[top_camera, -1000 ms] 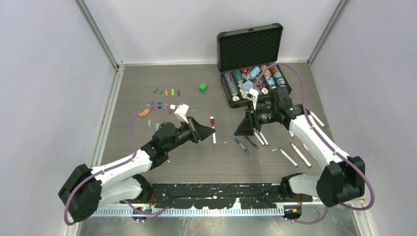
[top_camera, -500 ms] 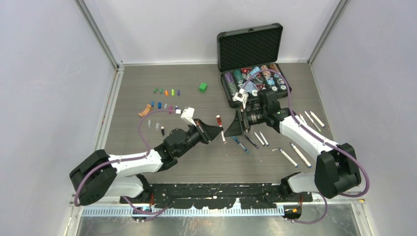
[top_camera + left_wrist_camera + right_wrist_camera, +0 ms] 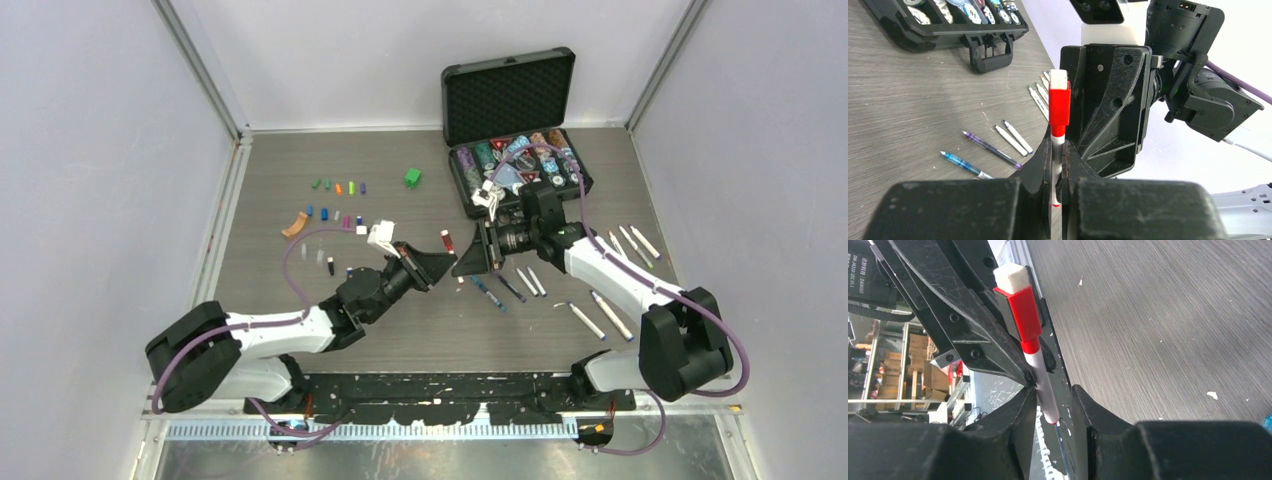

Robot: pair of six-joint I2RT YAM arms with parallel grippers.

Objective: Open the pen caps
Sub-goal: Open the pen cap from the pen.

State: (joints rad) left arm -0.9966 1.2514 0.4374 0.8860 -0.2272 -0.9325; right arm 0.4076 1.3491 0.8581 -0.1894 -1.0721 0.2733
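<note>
The red cap [image 3: 1059, 102] is still seated on its white-barrelled pen [image 3: 1056, 150]. The pen is held clear of the surface [image 3: 400, 330], near its middle, with the barrel clenched in the left tool [image 3: 1058, 172]. What we see changed over the last second is the approach. The two arms stood apart then, the right one back toward the open case [image 3: 510, 100], and they now meet nose to nose. The right tool [image 3: 1053, 402] has come up around the pen and its jaws have narrowed. Its own view shows a finger on either side of the pen with a gap remaining on at least one side, so we read it as still closing and not yet gripping. We cannot tell whether those fingers line up with the cap or with the barrel. We judge that the pull-apart is about to start and that this pen is not yet opened. Further out lie the loose caps [image 3: 339, 188] in rows at the far left and the bare pens [image 3: 529, 281] to the right, which suggests most of the set is already done.
</note>
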